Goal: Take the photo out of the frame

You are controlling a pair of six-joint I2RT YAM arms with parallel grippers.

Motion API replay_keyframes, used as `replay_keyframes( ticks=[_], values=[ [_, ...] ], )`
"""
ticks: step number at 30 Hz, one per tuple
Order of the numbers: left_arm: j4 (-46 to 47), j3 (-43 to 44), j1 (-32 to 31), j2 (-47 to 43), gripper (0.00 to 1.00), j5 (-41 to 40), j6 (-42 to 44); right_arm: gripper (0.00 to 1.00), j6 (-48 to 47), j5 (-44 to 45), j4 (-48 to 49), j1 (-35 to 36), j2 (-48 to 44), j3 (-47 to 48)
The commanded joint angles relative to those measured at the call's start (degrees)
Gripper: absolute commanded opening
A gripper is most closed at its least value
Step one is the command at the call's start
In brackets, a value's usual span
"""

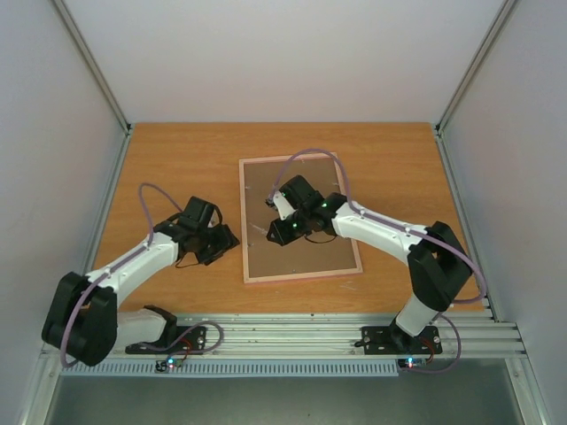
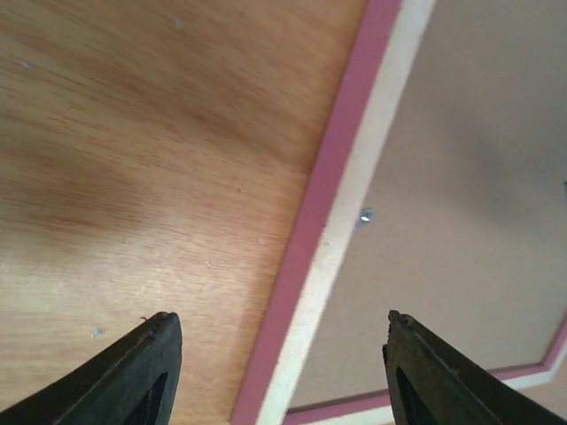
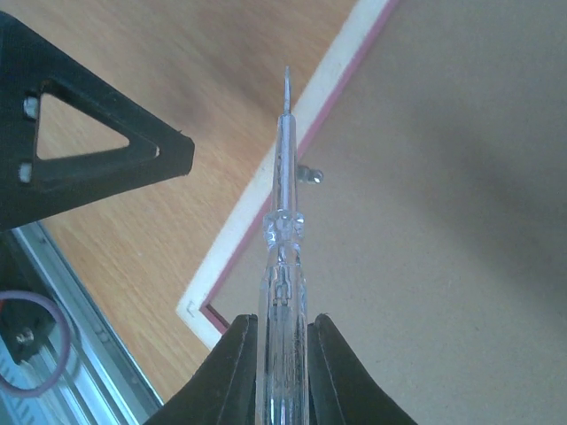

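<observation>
One clear screwdriver sits pinched in your right gripper, tip ahead by the frame's pale-wood rail. Your left gripper gapes empty astride it, table leftward.

From above, the frame lies back-up mid-picture on a wooden table, right gripper over its brown backing, left gripper just beside its left edge.

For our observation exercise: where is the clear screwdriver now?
In the right wrist view, the clear screwdriver is gripped by the right gripper above the brown backing board, its tip crossing the frame at its left edge, beside a small metal tab.
</observation>
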Motion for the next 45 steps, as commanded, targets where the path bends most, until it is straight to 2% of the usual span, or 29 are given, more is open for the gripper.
replay_keyframes(
  ticks=[1,12,20,28,45],
  values=[
    [1.4,1.1,0.2,4.7,0.63,2.2,6.0,0.01,-1.5,-1.8,-4.9,-0.2,3.9,3.2],
    [5.9,2.2,-0.8,13.7,0.59,7.6,8.2,0.01,-1.1,-3.7,-7.3,-0.2,8.5,5.7],
    [6.3,1.8,-1.2,16.7,0.39,8.3,8.3,0.01,-1.5,-5.3,-8.7,-0.2,10.5,7.2],
    [5.8,1.6,-1.2,17.0,0.28,7.8,9.1,0.01,-1.7,-6.1,-10.0,-0.2,12.3,8.1],
    [5.4,1.6,-1.2,17.2,0.24,7.4,9.1,0.01,-5.1,-8.4,-17.2,-0.2,13.6,9.9]
  ],
)
